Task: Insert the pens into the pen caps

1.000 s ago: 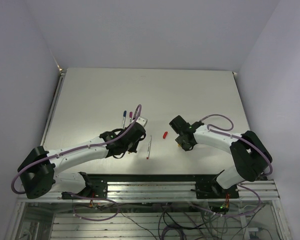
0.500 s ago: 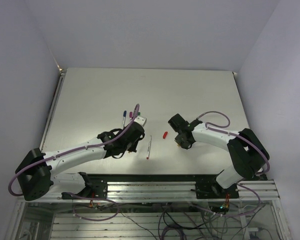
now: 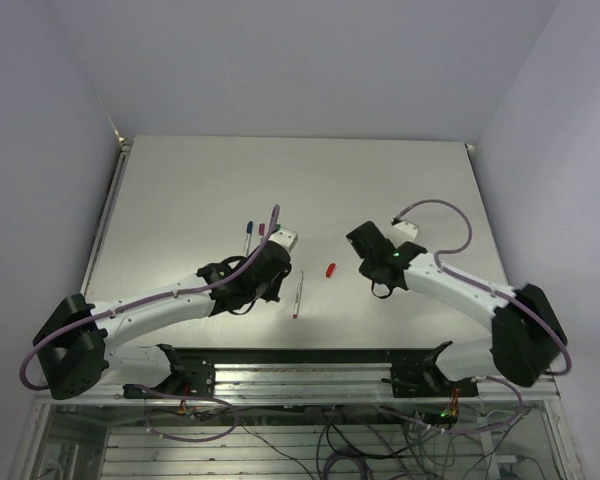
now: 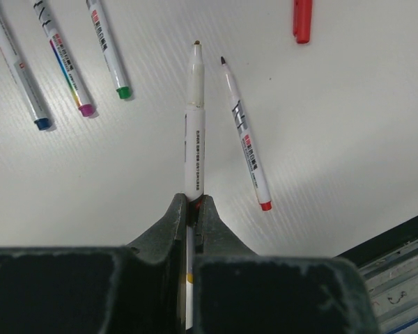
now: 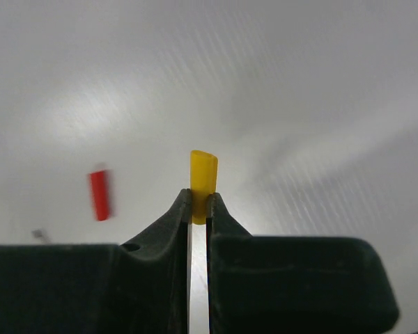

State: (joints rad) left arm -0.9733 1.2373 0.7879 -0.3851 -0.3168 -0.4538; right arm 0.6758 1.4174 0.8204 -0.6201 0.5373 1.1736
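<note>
My left gripper (image 4: 192,203) is shut on a pale pen (image 4: 195,125) with a brownish-yellow tip that points away from the camera, above the table. A second pen (image 4: 245,136) with a red end lies just right of it. A red cap (image 4: 302,19) lies further on. Three pens with blue (image 4: 17,69), magenta (image 4: 63,59) and green (image 4: 108,45) ends lie at the upper left. My right gripper (image 5: 198,202) is shut on a yellow cap (image 5: 203,174), held above the table. The red cap (image 5: 99,195) shows blurred to its left. In the top view the red cap (image 3: 330,269) lies between the left gripper (image 3: 268,275) and the right gripper (image 3: 364,242).
The loose red-ended pen (image 3: 298,293) lies near the table's front edge (image 3: 310,347). The group of pens (image 3: 248,235) lies just behind the left wrist. The pale table (image 3: 300,180) runs back to the wall.
My right arm has swung out and back from the front of the table, its wrist turned, with the yellow cap now held. The left arm has barely moved.
</note>
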